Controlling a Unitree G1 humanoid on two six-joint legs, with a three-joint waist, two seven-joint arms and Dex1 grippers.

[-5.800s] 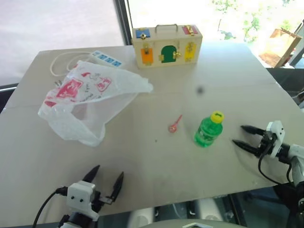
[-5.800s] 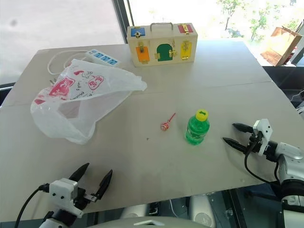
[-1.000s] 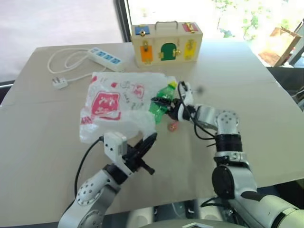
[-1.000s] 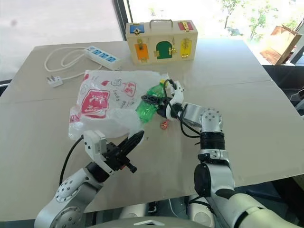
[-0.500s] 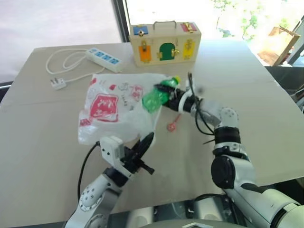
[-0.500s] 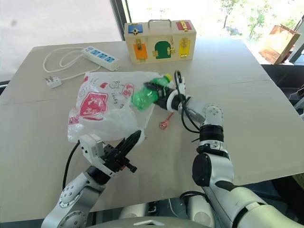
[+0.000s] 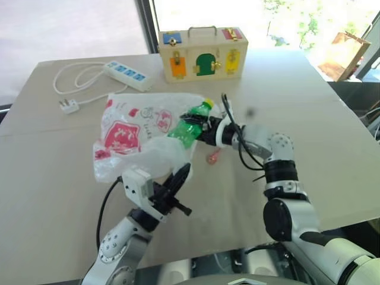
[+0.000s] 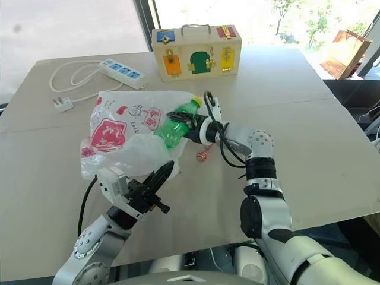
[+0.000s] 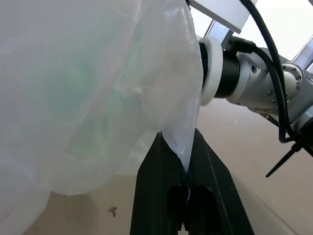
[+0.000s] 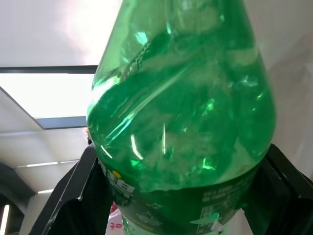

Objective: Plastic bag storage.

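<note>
Since half a second ago the green bottle [image 7: 189, 125] has dipped lower into the plastic bag [image 7: 140, 134] at the worktop's [image 7: 332, 136] ten o'clock. Right pincer [image 7: 199, 129] grasps it; left pincer [image 9: 185, 161], clenched, pinches the rim. Thin film could slip, shutting the mouth.

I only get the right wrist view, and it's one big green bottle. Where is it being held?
Observer: The right gripper holds the bottle tilted at the mouth of the plastic bag, its yellow cap away from the bag.
Operator: Is anything keeping the bag open?
Observer: The left gripper is shut on the bag's edge, lifting it.
Operator: What else is on the table?
Observer: A wooden toy box, a power strip and a small red thing.
</note>
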